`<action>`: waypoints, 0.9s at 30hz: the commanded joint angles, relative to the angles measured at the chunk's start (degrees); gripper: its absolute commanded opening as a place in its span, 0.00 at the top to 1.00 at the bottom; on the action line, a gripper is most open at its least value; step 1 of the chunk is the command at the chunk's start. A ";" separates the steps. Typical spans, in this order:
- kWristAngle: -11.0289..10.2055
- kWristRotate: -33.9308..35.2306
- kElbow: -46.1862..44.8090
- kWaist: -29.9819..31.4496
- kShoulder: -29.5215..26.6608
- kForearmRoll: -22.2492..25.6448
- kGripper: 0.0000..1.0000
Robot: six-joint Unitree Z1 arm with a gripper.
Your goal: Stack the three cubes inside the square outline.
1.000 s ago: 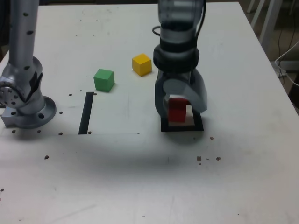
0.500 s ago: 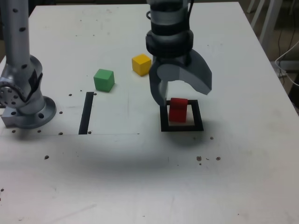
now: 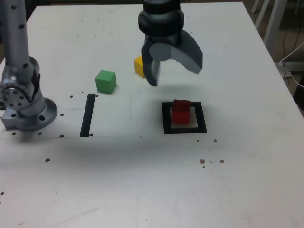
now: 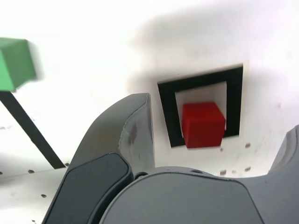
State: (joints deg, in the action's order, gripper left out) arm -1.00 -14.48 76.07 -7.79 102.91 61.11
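The red cube (image 3: 181, 111) stands inside the black square outline (image 3: 185, 129), free of the gripper. My gripper (image 3: 174, 74) hangs open and empty above the table, behind the outline and towards the exterior view's left. The yellow cube (image 3: 138, 66) sits just behind it, partly hidden by the left finger. Further to the exterior view's left lies the green cube (image 3: 105, 81). The wrist view shows the red cube (image 4: 202, 124) in the outline (image 4: 167, 112) beyond one grey finger (image 4: 133, 135), and the green cube (image 4: 16, 65) blurred at the picture's edge.
A straight black strip (image 3: 87, 115) lies on the white table between the green cube and the arm's grey base (image 3: 26, 107). The same strip (image 4: 29, 130) shows in the wrist view. Small dark specks dot the tabletop. The table's right edge (image 3: 280, 71) is near.
The gripper has let go of the red cube, opened and risen, moving back and to the exterior view's left. The red cube stays in the outline.
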 commanded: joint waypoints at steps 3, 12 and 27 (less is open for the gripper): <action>0.29 -0.31 0.35 -4.80 1.06 0.32 0.00; 0.05 1.87 -0.63 -13.31 2.07 0.27 0.00; -4.33 11.99 -2.09 -15.19 2.91 2.14 0.00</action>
State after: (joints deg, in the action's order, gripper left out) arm -5.17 -2.83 74.01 -22.83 105.44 63.26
